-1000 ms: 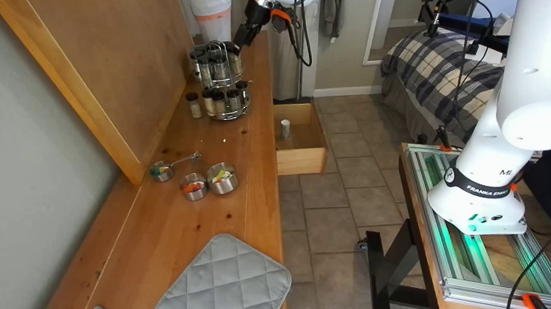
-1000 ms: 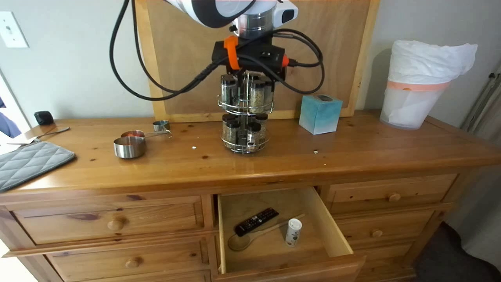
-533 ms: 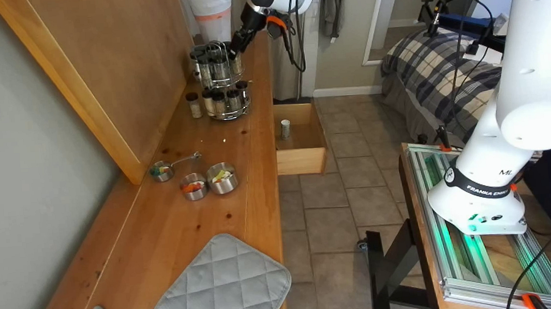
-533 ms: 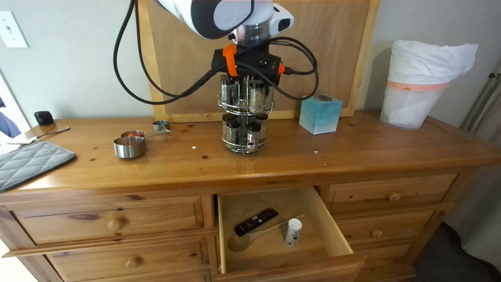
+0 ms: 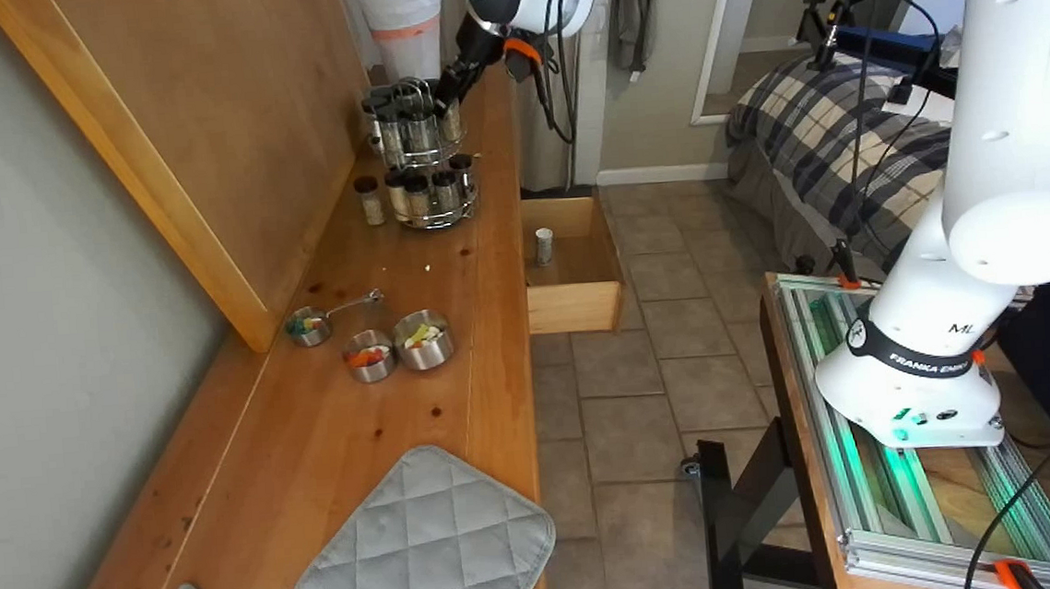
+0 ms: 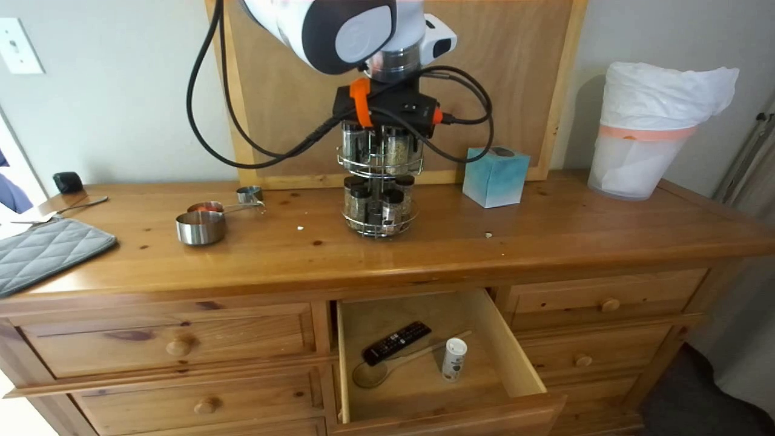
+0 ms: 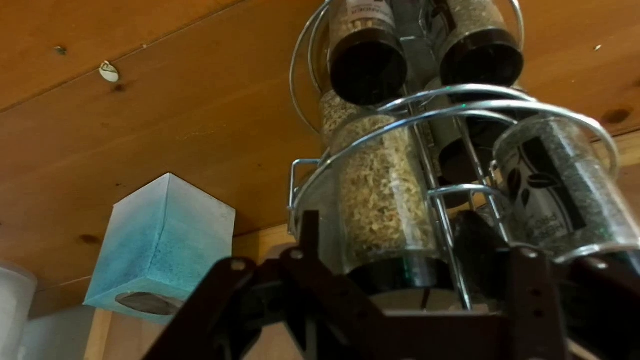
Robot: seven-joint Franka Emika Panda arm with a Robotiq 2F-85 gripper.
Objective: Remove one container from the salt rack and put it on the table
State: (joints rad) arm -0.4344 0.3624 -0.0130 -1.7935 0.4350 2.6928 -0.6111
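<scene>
A long wooden counter point(image 6: 605, 227) is seen in both exterior views; a white robot arm point(image 5: 1015, 159) is extended over it; a drawer point(image 6: 511, 348) beneath its edge is drawn open; a bin point(image 6: 629, 166), lined with a white bag point(image 6: 663, 97), is set toward one end, and a grey quilted mat point(image 5: 431, 541) is laid flat toward the other; the salt rack point(image 7: 500, 104), round, two-tiered and made of shiny wire, is placed upright between them; a blue-and-white box point(image 6: 496, 178) is set near the rack on the bin's side, and three metal cups point(image 5: 433, 352) are grouped on the mat's side; the jaws are spread wide at the upper tier; the container point(image 7: 390, 195), a dark-capped glass jar with yellowish contents, is seated in that tier and is framed between the jaws in the wrist view; whether it is touched by them cannot be told; similar jars point(image 6: 392, 212) are held in both tiers, and a single jar point(image 5: 372, 205) is stood on the counter just beside the rack in an exterior view; pale crumbs point(image 7: 109, 71) are scattered on the counter.
</scene>
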